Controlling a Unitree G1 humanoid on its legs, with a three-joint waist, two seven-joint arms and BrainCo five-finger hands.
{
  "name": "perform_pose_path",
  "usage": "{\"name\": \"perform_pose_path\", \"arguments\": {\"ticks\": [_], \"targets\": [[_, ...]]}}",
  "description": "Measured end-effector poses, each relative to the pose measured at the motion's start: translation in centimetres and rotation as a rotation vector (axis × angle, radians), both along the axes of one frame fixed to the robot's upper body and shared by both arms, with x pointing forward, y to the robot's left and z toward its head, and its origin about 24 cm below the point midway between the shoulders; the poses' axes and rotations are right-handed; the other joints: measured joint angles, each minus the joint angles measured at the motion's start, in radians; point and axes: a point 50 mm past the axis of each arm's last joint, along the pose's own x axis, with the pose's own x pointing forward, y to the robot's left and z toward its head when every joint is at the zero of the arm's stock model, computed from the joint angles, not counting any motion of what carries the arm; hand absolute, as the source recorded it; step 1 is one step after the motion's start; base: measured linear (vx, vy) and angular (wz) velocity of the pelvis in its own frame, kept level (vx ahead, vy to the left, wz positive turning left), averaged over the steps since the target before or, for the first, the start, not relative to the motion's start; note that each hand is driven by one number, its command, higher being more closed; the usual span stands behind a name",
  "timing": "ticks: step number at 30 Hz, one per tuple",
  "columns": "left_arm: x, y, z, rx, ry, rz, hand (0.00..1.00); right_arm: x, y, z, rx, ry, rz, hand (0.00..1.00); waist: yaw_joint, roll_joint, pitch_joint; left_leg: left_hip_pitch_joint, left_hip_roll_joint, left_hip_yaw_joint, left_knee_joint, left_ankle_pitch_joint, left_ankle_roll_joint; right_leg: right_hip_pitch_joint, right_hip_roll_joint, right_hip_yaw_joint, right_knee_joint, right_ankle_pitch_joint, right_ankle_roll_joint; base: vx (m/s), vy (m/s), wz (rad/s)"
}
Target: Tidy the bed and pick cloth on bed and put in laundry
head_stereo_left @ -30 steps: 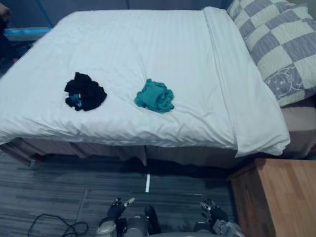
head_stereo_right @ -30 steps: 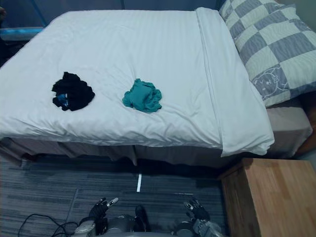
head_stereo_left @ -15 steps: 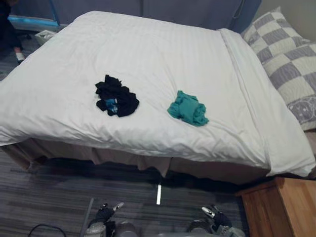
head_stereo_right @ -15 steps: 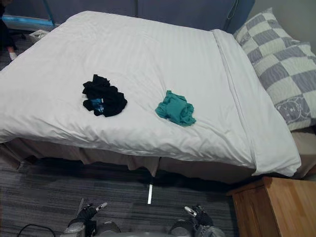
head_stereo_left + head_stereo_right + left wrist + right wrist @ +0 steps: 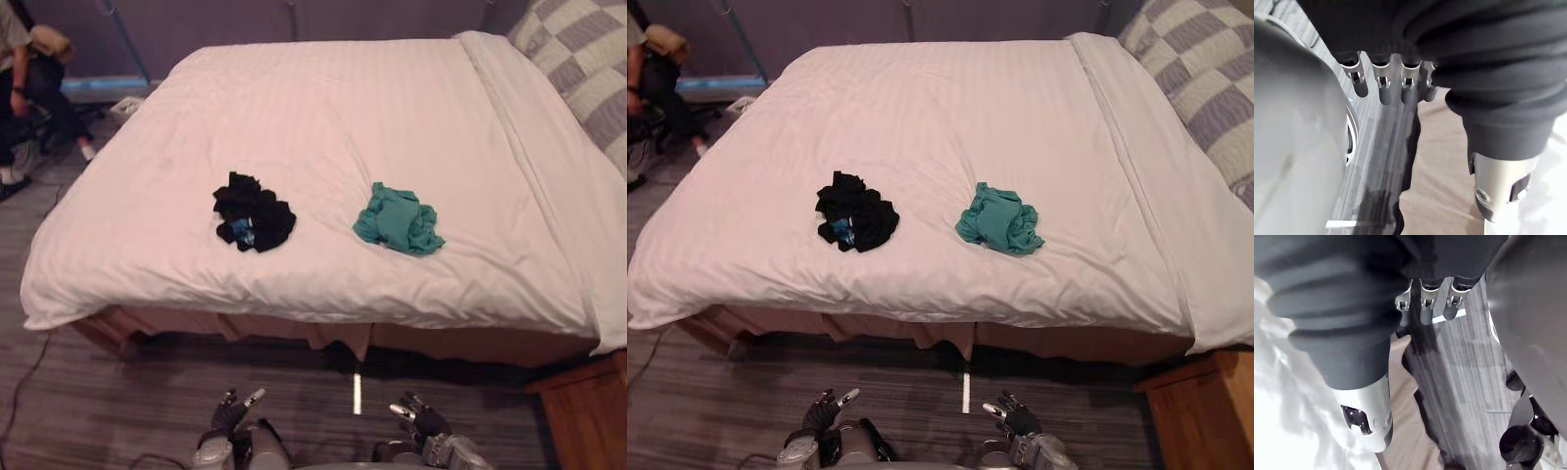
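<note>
A crumpled black cloth (image 5: 254,211) with a bit of blue in it lies on the white bed (image 5: 323,108), toward the near left. A teal cloth (image 5: 398,218) lies bunched to its right, well in from the near edge. My left hand (image 5: 228,418) and right hand (image 5: 419,422) hang low over the grey floor in front of the bed, far from both cloths. Both hands hold nothing; in the wrist views their fingers (image 5: 1382,84) (image 5: 1425,306) hang loosely and the thumbs stand apart.
A grey-and-white checked pillow (image 5: 1200,69) lies at the bed's right end. A wooden cabinet (image 5: 1205,411) stands at the near right corner. A person (image 5: 24,83) sits on a chair past the bed's far left corner. A white tape mark (image 5: 357,393) is on the floor.
The camera has swung left and the whole picture shifted: the pillow and cabinet slid toward the right edge and a person came into view at far left. The cloths have not moved, but both hands have moved a short way at about the same height.
</note>
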Motion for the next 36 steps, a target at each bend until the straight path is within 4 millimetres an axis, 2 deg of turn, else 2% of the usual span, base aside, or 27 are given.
{"name": "perform_pose_path", "arguments": {"ticks": [1,2,3,4,5,6,7,8,10,12,13,14,15,17,20,23,25,26,28,29,30,31,32,33,34,35,36], "targets": [[-0.1,-0.3,-0.1,-0.015,0.006,-0.022,0.0,0.1,-0.2,0.1,-0.003,-0.004,0.003,0.0,0.0,0.003,-0.002,0.031,-0.028,-0.059,-0.189,0.019,-0.025,-0.016,-0.03,0.03,0.008,0.002,0.028,0.2,0.443,-0.36],[-0.2,-0.4,-0.2,-0.029,0.007,-0.03,0.0,0.3,-0.3,0.1,-0.007,-0.009,0.005,0.0,-0.001,0.003,-0.002,0.042,-0.031,-0.097,-0.284,0.034,-0.04,-0.028,-0.056,0.047,0.016,0.001,0.058,0.18,0.41,-0.27],[-0.2,-0.4,-0.2,-0.031,0.007,-0.032,0.0,0.3,-0.4,0.2,-0.01,-0.011,0.005,0.0,-0.001,0.003,-0.002,0.042,-0.029,-0.117,-0.316,0.041,-0.049,-0.031,-0.07,0.052,0.017,0.0,0.08,0.16,0.468,-0.11],[-0.3,-0.5,-0.2,-0.035,0.009,-0.033,0.0,0.3,-0.7,0.1,-0.018,-0.005,0.009,0.0,-0.002,0.01,-0.006,0.05,-0.031,-0.152,-0.352,0.055,-0.056,-0.031,-0.094,0.062,0.018,-0.001,0.125,0.16,0.532,-0.15],[-0.3,-1.1,-0.3,-0.042,0.016,-0.054,0.0,-0.1,-1.3,0.0,-0.034,0.016,0.021,0.0,-0.001,0.029,-0.013,0.073,-0.022,-0.177,-0.349,0.061,-0.045,-0.03,-0.102,0.072,0.014,-0.006,0.172,0.16,0.567,-0.29],[-0.6,-1.3,-0.5,-0.044,0.03,-0.067,0.0,-0.3,-1.8,0.0,-0.052,0.03,0.036,0.0,-0.002,0.052,-0.025,0.089,-0.021,-0.185,-0.332,0.059,-0.066,-0.024,-0.108,0.089,0.012,-0.007,0.199,0.18,0.646,-0.41],[0.1,-0.6,-0.3,-0.015,0.029,-0.102,0.0,-0.5,-0.9,-0.3,-0.036,0.049,0.039,0.0,0.002,-0.006,-0.026,0.094,-0.067,-0.164,-0.264,0.014,-0.162,-0.002,-0.18,0.104,0.003,0.01,0.204,0.17,0.575,-0.56],[0.2,0.5,-0.1,0.027,0.042,-0.103,0.0,-0.4,0.3,-0.5,-0.013,0.047,0.076,0.0,0.005,-0.024,-0.037,0.104,-0.083,-0.122,-0.241,-0.014,-0.16,-0.014,-0.196,0.049,-0.002,0.075,0.178,0.18,0.518,-0.72],[-0.1,1.5,-0.1,0.066,0.062,-0.123,0.0,0.2,1.4,-0.4,0.008,0.023,0.106,0.0,0.021,-0.037,-0.045,0.177,-0.085,-0.045,-0.277,-0.021,-0.138,-0.05,-0.188,-0.087,0.042,0.13,0.1,0.18,0.33,-1.04],[0.5,0.8,-0.1,0.066,0.07,-0.182,0.0,0.5,1.2,-0.2,-0.006,0.007,0.107,0.0,-0.002,-0.024,-0.047,0.221,-0.098,-0.038,-0.354,-0.004,-0.115,-0.068,-0.11,-0.088,0.067,0.083,0.119,0.15,0.238,-0.35],[1.5,0.2,0.1,0.065,0.056,-0.224,0.0,0.4,0.9,-0.2,-0.013,0.013,0.09,0.0,-0.014,-0.016,-0.044,0.219,-0.105,-0.05,-0.373,0.006,-0.105,-0.076,-0.047,-0.062,0.054,0.058,0.11,0.08,0.072,0.29],[1.9,-0.1,0.2,0.062,0.051,-0.24,0.0,0.3,0.7,-0.3,-0.015,0.017,0.067,0.0,-0.019,-0.012,-0.045,0.212,-0.107,-0.058,-0.376,0.006,-0.104,-0.081,-0.013,-0.047,0.029,0.044,0.103,0.07,0.054,0.52],[2.5,-0.5,0.3,0.063,0.054,-0.264,0.0,0.2,0.4,-0.3,-0.018,0.024,0.011,0.0,-0.04,0.001,-0.048,0.189,-0.117,-0.089,-0.379,0.009,-0.1,-0.06,0.032,-0.006,-0.037,0.052,0.072,0.08,0.06,0.46],[2.7,-1.2,0.2,0.067,0.069,-0.294,0.0,-0.1,-0.2,-0.4,-0.025,0.044,-0.046,0.0,-0.041,0.009,-0.057,0.189,-0.135,-0.09,-0.409,0.024,-0.104,-0.045,0.037,0.005,-0.09,0.075,0.069,0.09,0.053,0.18],[1.0,-1.1,-0.5,0.082,0.152,-0.295,0.0,-0.5,-1.2,-0.5,-0.04,0.08,-0.138,0.0,-0.028,0.035,-0.063,0.23,-0.126,-0.048,-0.477,0.055,-0.122,-0.048,0.059,0.017,-0.096,0.081,0.065,0.08,-0.04,-0.27],[-1.8,-0.2,-1.3,0.066,0.243,-0.207,0.0,-0.7,-1.2,-0.6,-0.031,0.096,-0.187,0.0,-0.02,0.035,-0.066,0.296,-0.11,0.022,-0.512,0.064,-0.137,-0.025,0.084,0.043,-0.108,0.092,0.051,0.04,-0.025,-0.47],[-2.3,0.6,-1.4,0.082,0.263,-0.169,0.0,-1.3,-1.2,-0.8,-0.016,0.119,-0.208,0.0,0.003,0.029,-0.079,0.317,-0.108,0.07,-0.511,0.066,-0.14,-0.02,0.089,0.069,-0.136,0.109,0.049,0.02,-0.028,-0.52],[-2.5,0.8,-1.4,0.082,0.268,-0.155,0.0,-1.4,-1.2,-0.9,-0.011,0.121,-0.217,0.0,0.004,0.027,-0.081,0.318,-0.108,0.081,-0.505,0.066,-0.14,-0.016,0.089,0.072,-0.148,0.118,0.047,-0.02,-0.027,-0.44],[-3.6,1.6,-1.5,0.088,0.283,-0.084,0.0,-1.6,-1.0,-1.0,0.019,0.124,-0.274,0.0,0.008,0.013,-0.089,0.306,-0.105,0.108,-0.447,0.066,-0.141,-0.011,0.078,0.087,-0.173,0.131,0.047,-0.03,-0.043,-0.34],[-4.0,1.9,-1.5,0.092,0.285,-0.064,0.0,-2.1,-0.7,-1.1,0.028,0.133,-0.295,0.0,0.008,-0.003,-0.098,0.273,-0.093,0.111,-0.367,0.065,-0.14,-0.009,0.067,0.086,-0.181,0.134,0.044,-0.03,-0.06,-0.2],[-4.2,2.1,-1.5,0.095,0.288,-0.049,0.0,-2.3,-0.7,-1.2,0.027,0.14,-0.314,0.0,0.008,-0.006,-0.099,0.253,-0.082,0.11,-0.321,0.064,-0.14,-0.009,0.065,0.086,-0.182,0.136,0.041,-0.08,-0.118,-0.16],[-4.7,2.4,-1.5,0.096,0.285,0.004,0.0,-2.8,-0.9,-1.3,0.016,0.156,-0.356,0.0,0.015,-0.005,-0.099,0.209,-0.043,0.105,-0.199,0.06,-0.135,-0.009,0.069,0.088,-0.183,0.138,0.033,-0.08,-0.106,-0.15],[-5.0,2.7,-1.5,0.089,0.279,0.065,0.0,-3.4,-1.5,-1.4,-0.01,0.177,-0.408,0.0,0.02,-0.004,-0.096,0.177,-0.016,0.098,-0.118,0.049,-0.14,0.007,0.071,0.092,-0.187,0.136,0.022,-0.05,-0.104,-0.12],[-5.2,2.4,-1.6,0.079,0.283,0.091,0.0,-3.6,-2.1,-1.3,-0.029,0.181,-0.442,0.0,0.023,-0.001,-0.093,0.166,-0.014,0.082,-0.108,0.031,-0.14,0.014,0.072,0.092,-0.193,0.137,0.019,0.0,0.0,0.0],[-5.6,1.6,-1.8,0.06,0.29,0.136,0.0,-4.3,-4.1,-1.1,-0.077,0.191,-0.548,0.0,0.023,0.039,-0.093,0.182,-0.03,0.062,-0.139,0.0,-0.109,0.019,0.082,0.093,-0.197,0.137,0.019,0.0,0.0,0.0],[-6.0,1.4,-1.9,0.052,0.296,0.192,0.0,-4.7,-6.2,-0.7,-0.129,0.19,-0.647,0.0,0.02,0.06,-0.093,0.224,-0.043,0.079,-0.211,-0.018,-0.094,0.021,0.094,0.092,-0.197,0.133,0.023,-0.05,0.034,-0.04],[-6.3,1.7,-1.9,0.057,0.299,0.228,0.0,-4.7,-7.3,-0.4,-0.154,0.181,-0.689,0.0,0.018,0.063,-0.093,0.241,-0.05,0.08,-0.248,-0.02,-0.098,0.019,0.097,0.093,-0.197,0.132,0.022,-0.06,0.003,-0.07]]}}
